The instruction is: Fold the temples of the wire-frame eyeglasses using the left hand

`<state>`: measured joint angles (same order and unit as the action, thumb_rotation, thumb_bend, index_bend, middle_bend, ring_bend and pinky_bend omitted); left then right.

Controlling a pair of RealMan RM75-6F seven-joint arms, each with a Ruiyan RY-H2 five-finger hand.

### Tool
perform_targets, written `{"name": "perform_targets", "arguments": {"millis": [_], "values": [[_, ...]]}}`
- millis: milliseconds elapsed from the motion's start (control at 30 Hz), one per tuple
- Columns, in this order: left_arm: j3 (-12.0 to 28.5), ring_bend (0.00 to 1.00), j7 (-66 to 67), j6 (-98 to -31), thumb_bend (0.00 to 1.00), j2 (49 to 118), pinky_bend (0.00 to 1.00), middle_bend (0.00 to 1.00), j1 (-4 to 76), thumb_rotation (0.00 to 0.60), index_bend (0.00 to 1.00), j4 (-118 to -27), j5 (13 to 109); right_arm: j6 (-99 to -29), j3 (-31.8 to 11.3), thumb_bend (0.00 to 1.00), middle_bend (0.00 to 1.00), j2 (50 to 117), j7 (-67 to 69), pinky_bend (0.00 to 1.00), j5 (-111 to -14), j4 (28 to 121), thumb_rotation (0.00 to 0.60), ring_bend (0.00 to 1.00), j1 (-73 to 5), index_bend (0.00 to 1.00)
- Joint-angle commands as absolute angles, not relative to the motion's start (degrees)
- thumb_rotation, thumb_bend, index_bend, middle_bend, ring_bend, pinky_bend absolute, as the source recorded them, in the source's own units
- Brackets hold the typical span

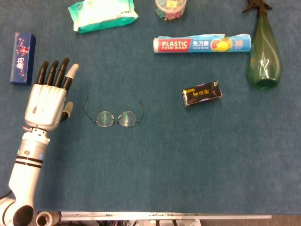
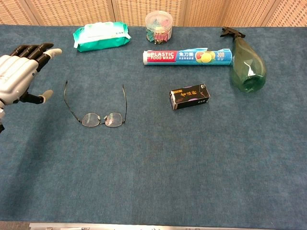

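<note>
Head view, left hand: the left hand [image 1: 46,101] is flat, its fingers [image 1: 56,74] straight and a little apart, holding nothing.
Head view, glasses: the eyeglasses [image 1: 114,116] lie on the blue desk [image 1: 188,160], just to the side of the hand, not touching it. Both temples stick out, unfolded.
Head view, count: one pair of glasses, one hand (the right hand does not show).
Chest view, left hand: open at the picture's edge, beside the near temple [image 2: 70,101].
Chest view, count: one wipes pack [image 2: 101,36], one wrap roll [image 2: 187,56], one spray bottle [image 2: 246,62], one black box [image 2: 189,97].
Risk: I think the thin wire could slide or bend if big fingers push too hard.
</note>
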<state>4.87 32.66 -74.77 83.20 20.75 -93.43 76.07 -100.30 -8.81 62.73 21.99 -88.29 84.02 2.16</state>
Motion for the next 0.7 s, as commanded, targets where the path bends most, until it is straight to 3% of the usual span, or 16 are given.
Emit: {"name": "perform_targets", "arguments": {"millis": [33,700], "values": [[4.85,0.00,32.85,-74.87,0.32,83.62,0.00,0.00,20.90,0.600,0.06,-94.09,76.19,-100.37,-8.81,0.19,0.29,62.73,22.04,0.38,-88.29,83.97,0.600,0.23,2.20,0.33],[4.41,0.00,37.35,-74.52,0.32,86.72,0.00,0.00,22.54,0.600,0.06,-97.12,77.05,-100.97,-8.81,0.19,0.29,62.63,23.12,0.38,-88.50,83.54,0.600,0.23,2.50,0.33]]}}
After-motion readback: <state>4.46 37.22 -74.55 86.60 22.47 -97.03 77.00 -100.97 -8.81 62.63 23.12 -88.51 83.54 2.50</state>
